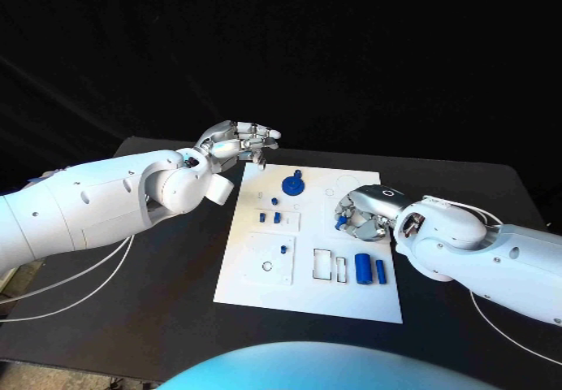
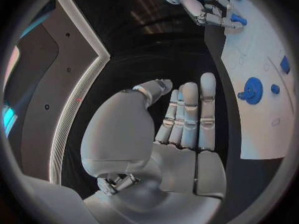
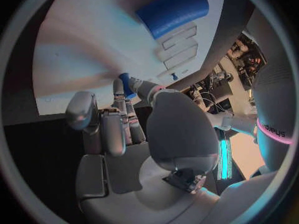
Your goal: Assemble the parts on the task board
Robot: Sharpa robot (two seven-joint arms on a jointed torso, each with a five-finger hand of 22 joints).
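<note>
Flat white task board point(image 1: 307, 301), matt, looks like smooth plastic sheet. Small blue cylindrical parts point(image 1: 363, 267) smooth plastic with slight sheen; blue gear-shaped part point(image 1: 291, 184) same finish. Black table point(image 1: 164, 325) matt, no glare (material can't tell). Left hand point(image 2: 181, 119) and right hand point(image 1: 357, 218): silver, satin metallic-looking finish, smooth. White arm shells point(image 1: 105, 199) glossy hard plastic, with thin white cables point(image 1: 82, 284).

Your head view looks down on the task board point(image 1: 307, 305) from above. Your left wrist camera sits behind the left hand point(image 2: 181, 119), facing the board's edge. Your right wrist camera hangs close over it; all three share the board.
</note>
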